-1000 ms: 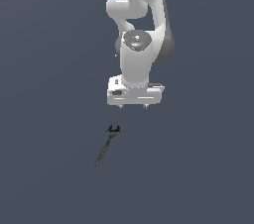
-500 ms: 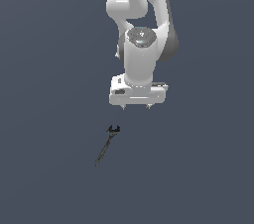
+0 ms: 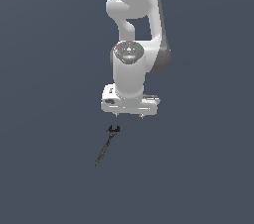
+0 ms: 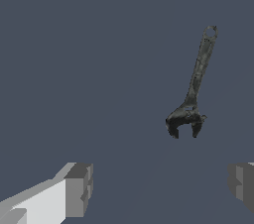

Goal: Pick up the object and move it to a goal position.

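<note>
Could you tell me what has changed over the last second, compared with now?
The gripper has come down a little toward the wrench, with its fingers spread wide and nothing between them. The wrench itself has not moved: it lies flat on the floor, untouched, with its forked head toward the gripper.

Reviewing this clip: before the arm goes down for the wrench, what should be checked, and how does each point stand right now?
1. Gripper open: ok, the wrist view shows its fingers set wide apart with nothing between them.
2. Wrench free to grasp: ok, it lies flat on the floor, touching nothing.
3. Gripper over the wrench: not ok, the wrench lies beyond the fingertips in the wrist view, not between them.
4. Fingers lined up across the handle: cannot tell from these views.
5. Height above the floor: cannot tell.
6. Goal position: cannot tell, no marker is visible.
</note>
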